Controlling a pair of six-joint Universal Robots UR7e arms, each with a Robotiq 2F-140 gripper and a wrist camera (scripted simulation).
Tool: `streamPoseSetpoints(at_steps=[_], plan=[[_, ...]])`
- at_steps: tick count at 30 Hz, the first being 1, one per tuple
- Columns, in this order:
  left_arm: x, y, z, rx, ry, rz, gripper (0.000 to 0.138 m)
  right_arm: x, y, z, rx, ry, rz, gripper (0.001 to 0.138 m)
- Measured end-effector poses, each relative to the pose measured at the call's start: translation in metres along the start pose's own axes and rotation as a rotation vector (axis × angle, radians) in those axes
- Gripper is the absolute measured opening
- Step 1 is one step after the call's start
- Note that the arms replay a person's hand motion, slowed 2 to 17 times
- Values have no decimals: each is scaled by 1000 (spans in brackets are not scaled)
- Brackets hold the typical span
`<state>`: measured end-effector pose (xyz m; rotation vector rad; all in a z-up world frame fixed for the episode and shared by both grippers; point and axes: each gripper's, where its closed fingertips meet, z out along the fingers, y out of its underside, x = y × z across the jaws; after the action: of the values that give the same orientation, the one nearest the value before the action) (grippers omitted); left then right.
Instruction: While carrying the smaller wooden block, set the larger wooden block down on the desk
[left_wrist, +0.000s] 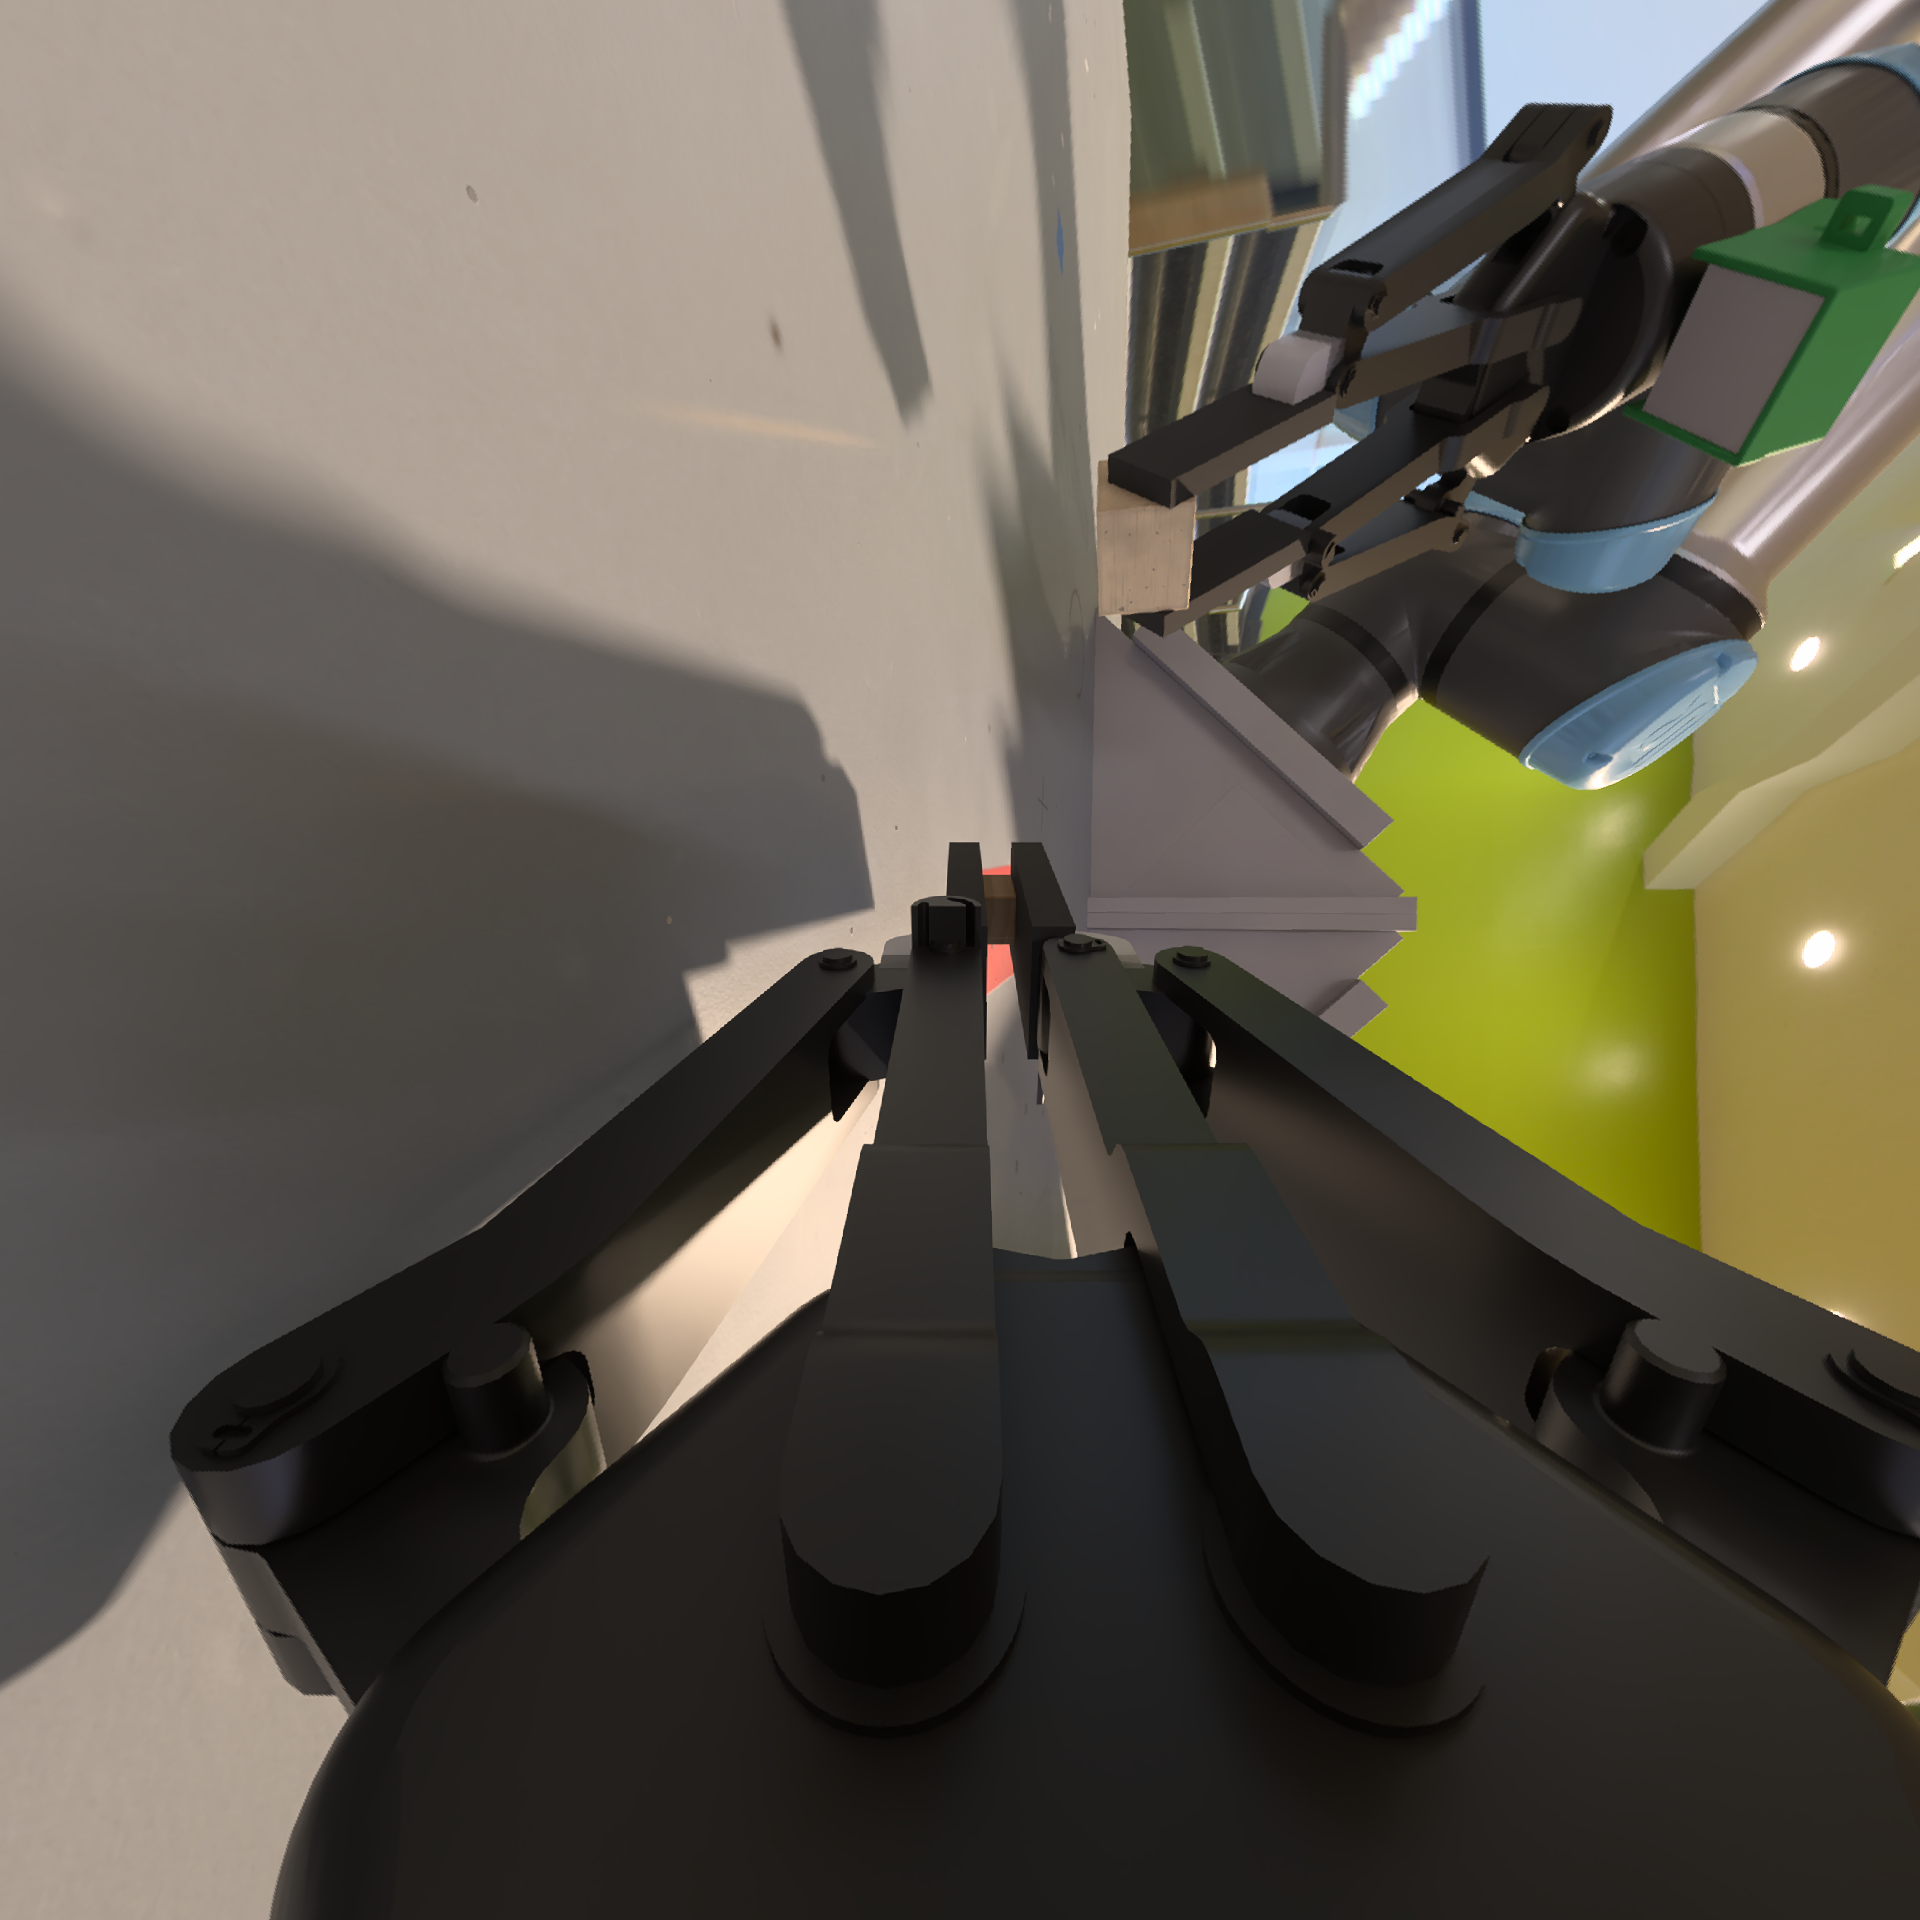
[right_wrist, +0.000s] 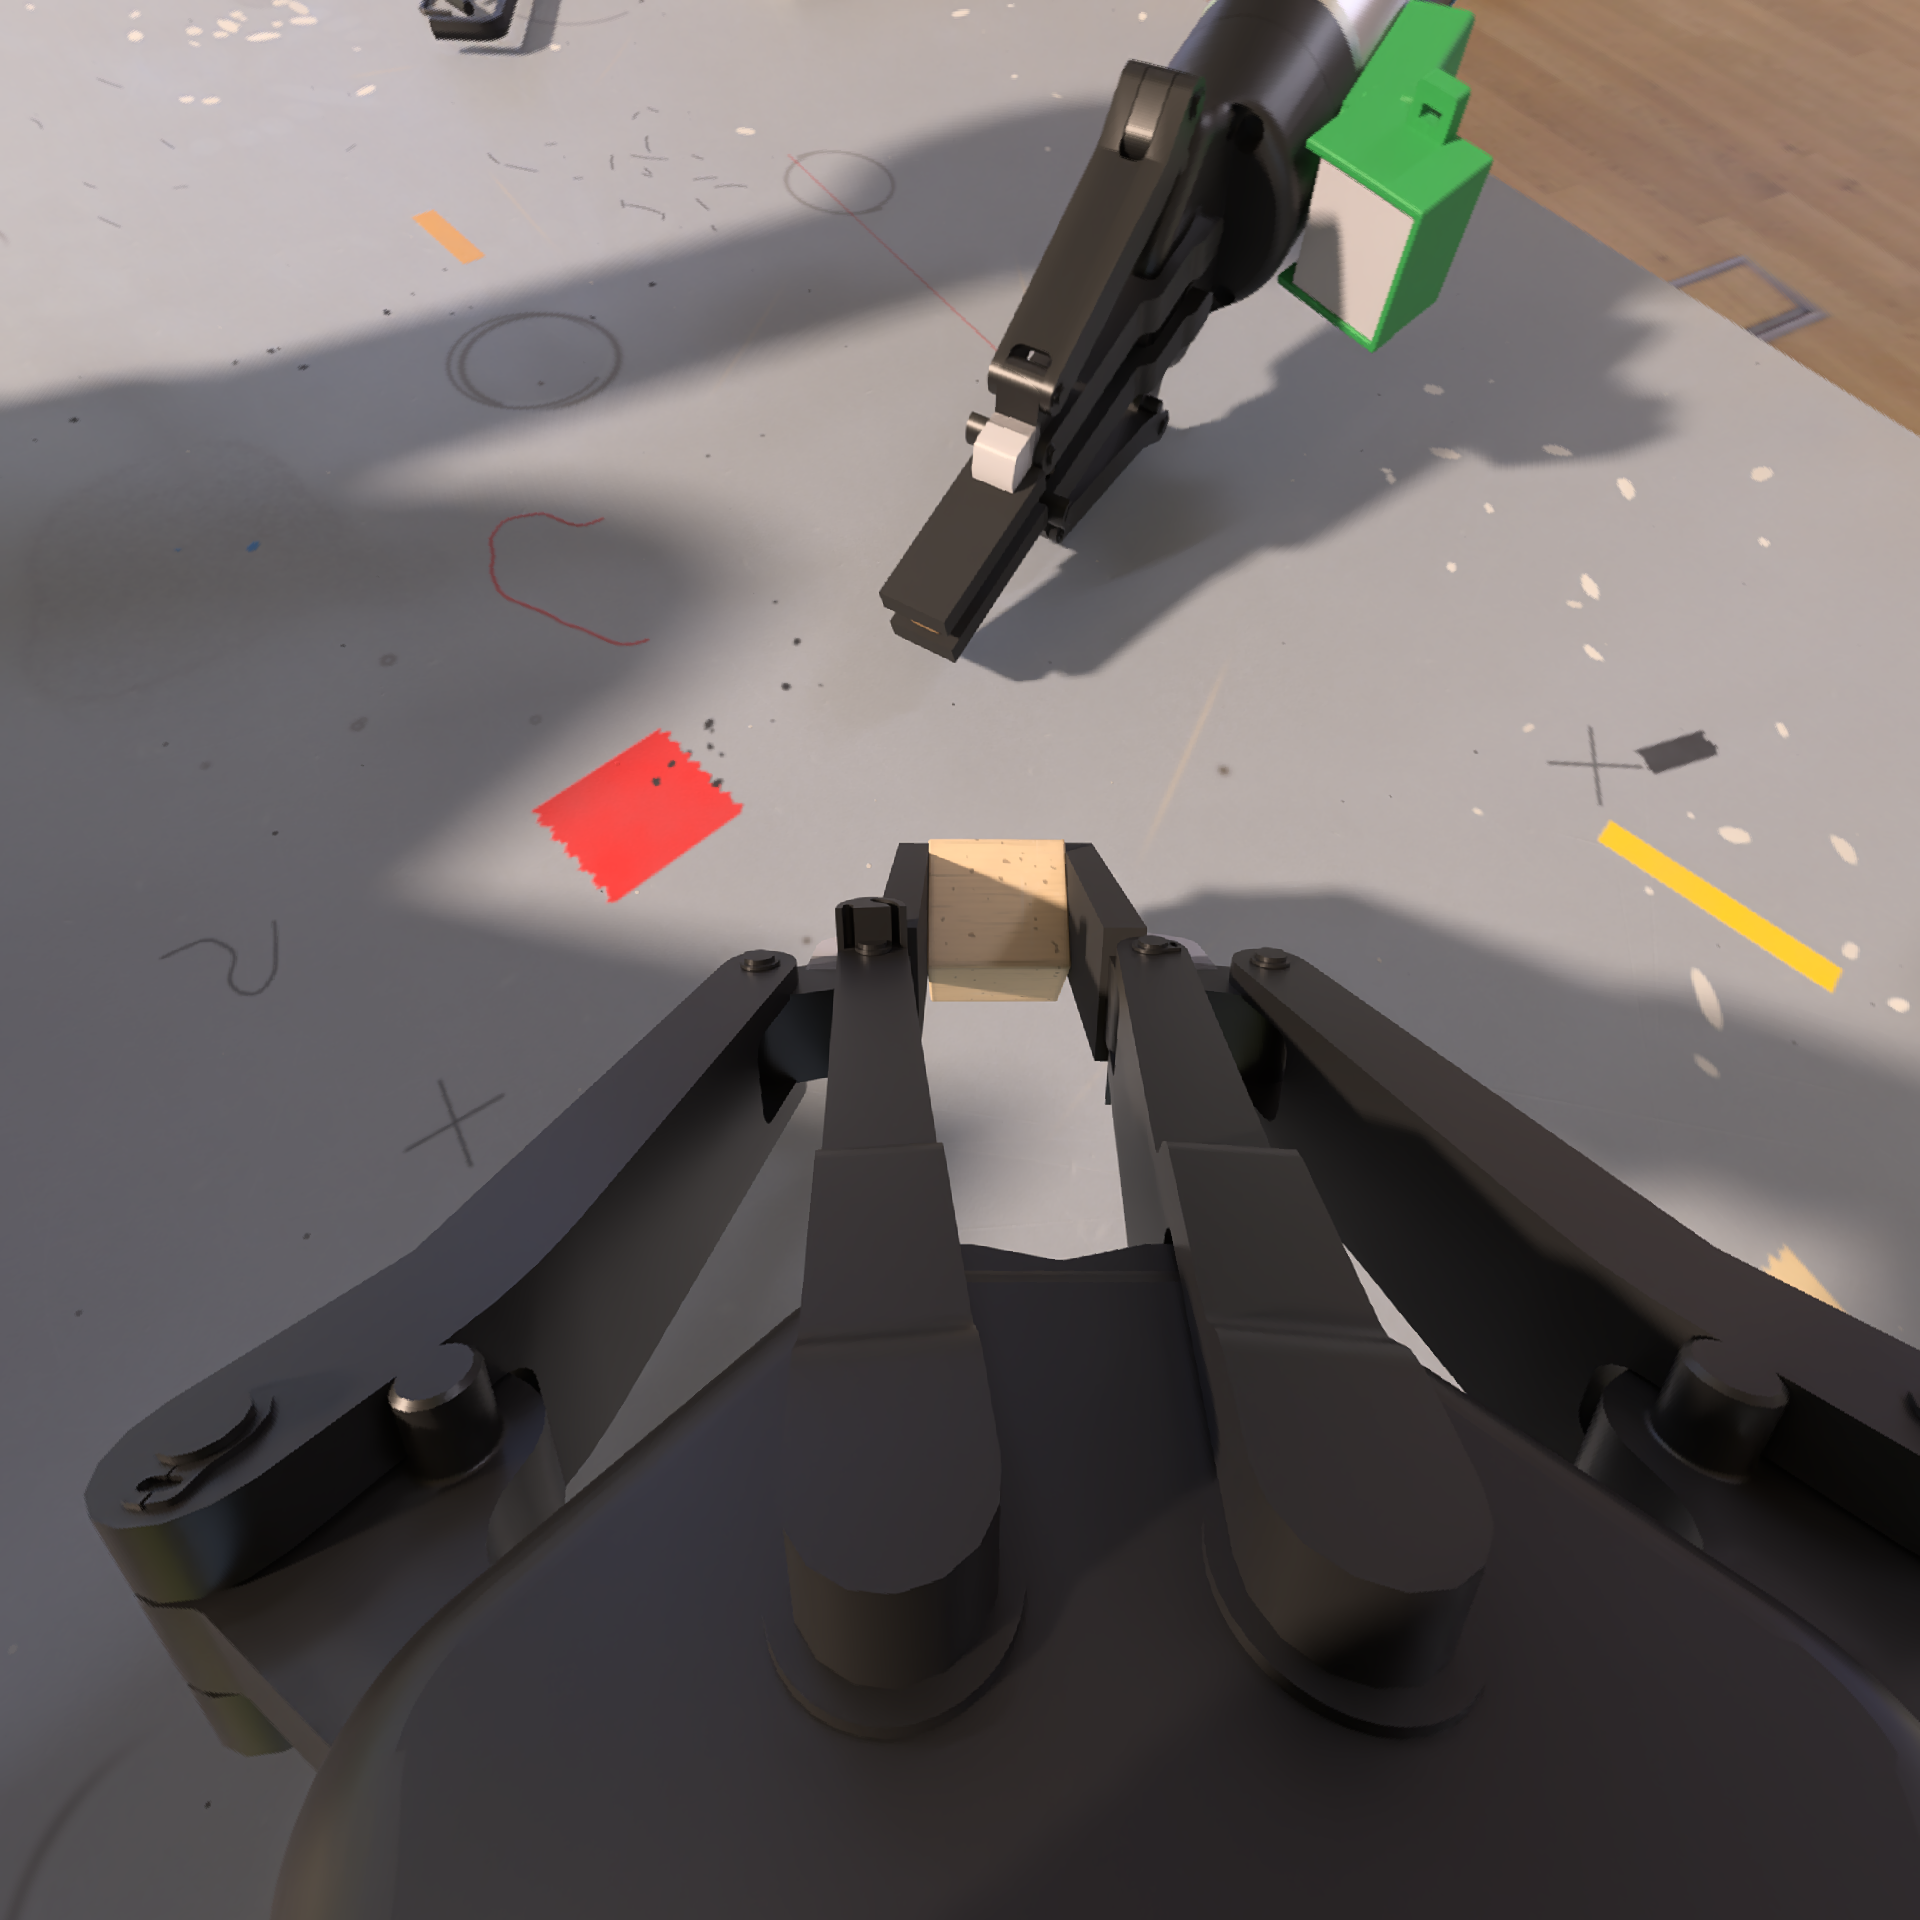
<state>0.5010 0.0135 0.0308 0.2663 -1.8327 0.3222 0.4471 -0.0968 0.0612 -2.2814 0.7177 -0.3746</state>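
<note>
My right gripper (right_wrist: 995, 862) is shut on the larger wooden block (right_wrist: 995, 920), a pale cube held between its pads over the grey desk (right_wrist: 312, 727). Whether the block touches the desk I cannot tell. My left gripper (left_wrist: 995, 875) is shut on the smaller wooden block (left_wrist: 1000, 902), of which only a thin tan sliver shows between the pads. In the right wrist view the left gripper (right_wrist: 928, 629) hangs tilted just above the desk, beyond the larger block. In the left wrist view the right gripper (left_wrist: 1153, 509) and its block (left_wrist: 1143, 551) show at the upper right.
A red tape patch (right_wrist: 636, 812) lies on the desk left of the larger block and also shows under my left fingers (left_wrist: 1000, 966). A yellow strip (right_wrist: 1720, 904) lies at the right. The desk edge and a wooden floor (right_wrist: 1714, 156) are at the far right.
</note>
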Motion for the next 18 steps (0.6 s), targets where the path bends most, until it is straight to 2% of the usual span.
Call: streamPoseSetpoints(at_steps=[9,18], plan=[[-2,1,1,5,-20,31,8,6,11,-15,32,38,32,33],[-5,4,4,-23,-63,46,8,6,15,-30,99,44,60,33]])
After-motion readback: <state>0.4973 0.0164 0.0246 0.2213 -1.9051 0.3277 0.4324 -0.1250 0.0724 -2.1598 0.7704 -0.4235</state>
